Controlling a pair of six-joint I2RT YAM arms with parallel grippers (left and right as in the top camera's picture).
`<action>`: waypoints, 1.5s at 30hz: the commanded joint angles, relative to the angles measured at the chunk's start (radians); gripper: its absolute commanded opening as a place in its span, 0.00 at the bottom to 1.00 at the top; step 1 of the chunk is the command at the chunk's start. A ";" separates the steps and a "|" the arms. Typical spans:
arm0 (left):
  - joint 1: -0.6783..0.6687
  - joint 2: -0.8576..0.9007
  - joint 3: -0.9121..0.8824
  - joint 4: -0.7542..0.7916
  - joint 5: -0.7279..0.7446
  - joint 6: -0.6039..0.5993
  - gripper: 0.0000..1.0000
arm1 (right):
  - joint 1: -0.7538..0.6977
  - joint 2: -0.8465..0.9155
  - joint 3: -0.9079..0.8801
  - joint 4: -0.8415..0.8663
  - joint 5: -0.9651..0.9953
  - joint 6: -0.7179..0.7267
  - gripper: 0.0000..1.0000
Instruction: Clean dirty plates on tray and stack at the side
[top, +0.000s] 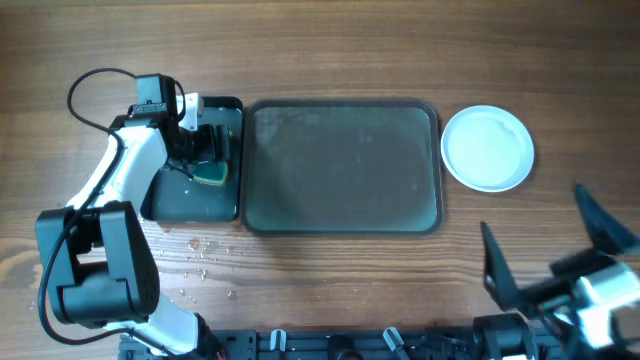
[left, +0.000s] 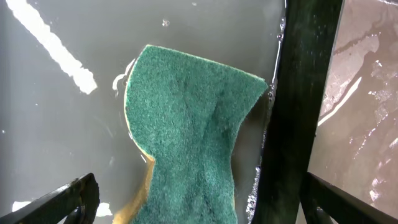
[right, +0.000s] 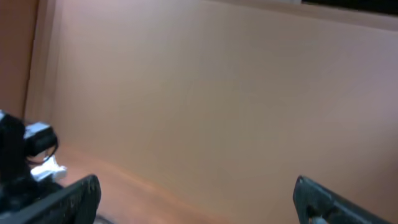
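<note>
Item 1, the tray (top: 342, 167): it lies at the middle of the table (top: 330, 290), long side across the overhead view. Its floor carries a wet sheen.

Item 2, the plates (top: 487, 148): they rest on the table just beside the tray's right rim, toward the far edge and apart from the rim. From above only one round white outline shows, so the number stacked cannot be told. The top surface looks white and glossy.

Item 3, black tray (top: 190, 200): it sits against the left rim of the tray and holds shallow water. A sponge (left: 186, 130), green side up with a yellow layer beneath, lies in that water close to the rim nearest the tray.

Item 4, left gripper (left: 200, 180): it hangs over the black tray, directly above the sponge. The jaws stand wide apart, one fingertip at each lower corner of the wrist view. It grasps nothing.

Item 5, right gripper (top: 530, 208): it sits at the near right of the table, well apart from the plates. The jaws are spread wide and released, with nothing between them. Its wrist view shows mostly a blurred, plain surface.

Item 6, water droplets (top: 200, 262): they are scattered on the table in front of the black tray.
</note>
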 joint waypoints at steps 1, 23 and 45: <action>-0.001 0.005 -0.005 0.003 -0.002 0.004 1.00 | 0.004 -0.104 -0.204 0.153 0.017 0.053 1.00; -0.001 0.005 -0.005 0.003 -0.002 0.004 1.00 | 0.004 -0.184 -0.783 0.770 0.200 0.188 1.00; -0.001 0.005 -0.005 0.003 -0.002 0.004 1.00 | 0.003 -0.171 -0.818 0.372 0.238 0.265 1.00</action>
